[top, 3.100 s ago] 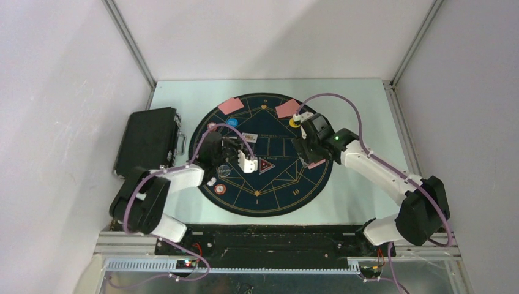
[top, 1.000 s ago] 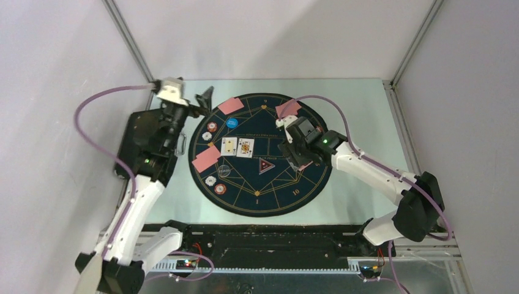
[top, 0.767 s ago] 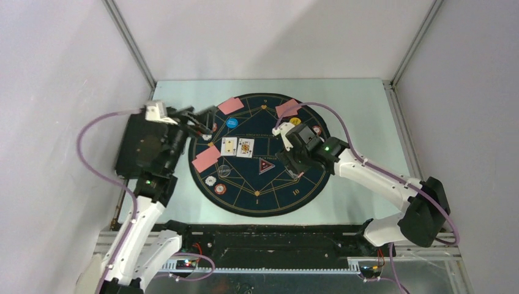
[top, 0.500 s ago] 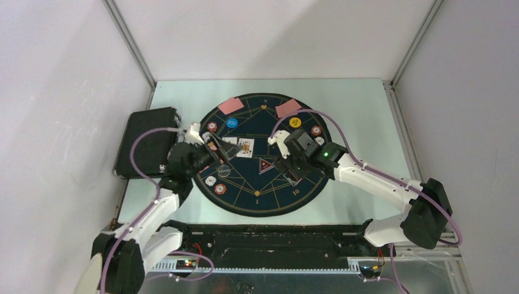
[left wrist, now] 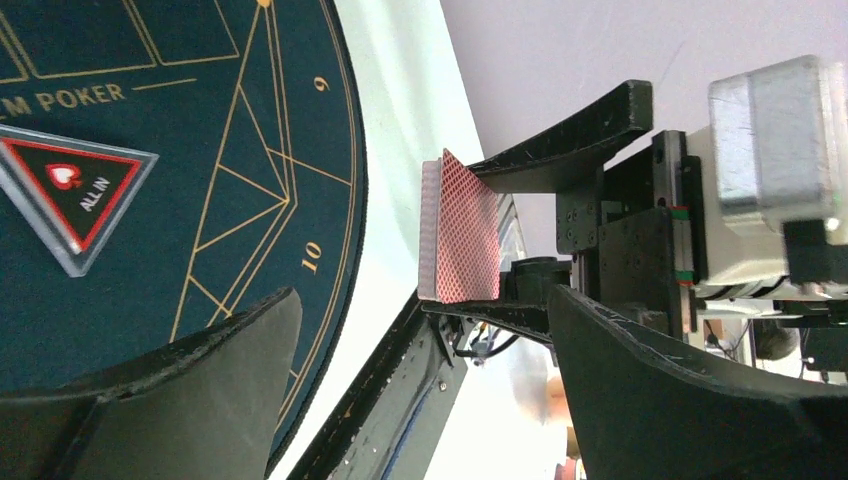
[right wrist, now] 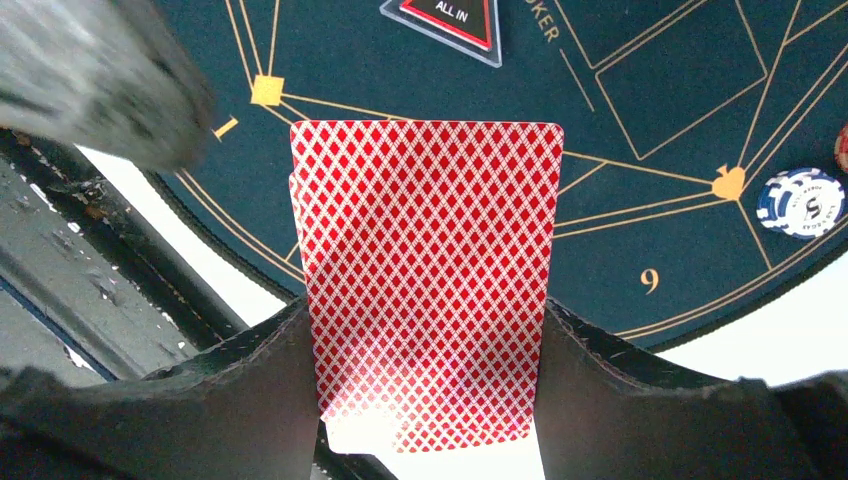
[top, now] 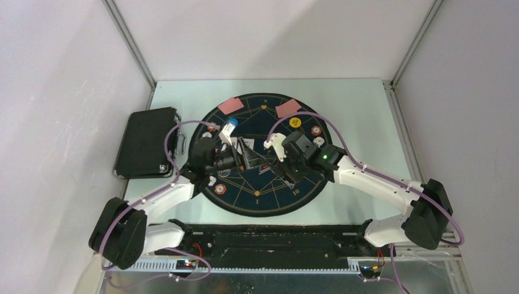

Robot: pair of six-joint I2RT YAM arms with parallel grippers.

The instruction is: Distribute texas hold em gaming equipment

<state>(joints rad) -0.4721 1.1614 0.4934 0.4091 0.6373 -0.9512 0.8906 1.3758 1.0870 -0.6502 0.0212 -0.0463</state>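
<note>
Above the dark round mat with gold lines (top: 263, 202), the right claw (right wrist: 425, 330) clamps a red-backed stack of playing cards (right wrist: 425, 250); facing it, the left claw (left wrist: 420, 340) stands wide and empty. Past the cards, a red triangular token (right wrist: 440, 20) lies flat.

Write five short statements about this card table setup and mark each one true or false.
1. The right tool grips a stack of red-backed cards. True.
2. The left tool is shut on a chip. False: it is open and holds nothing.
3. The black case lies off the mat, on the left arm's side. True.
4. The triangular token lies on the bare table. False: it lies on the mat.
5. Two face-down cards lie at the mat's far edge. True.
</note>
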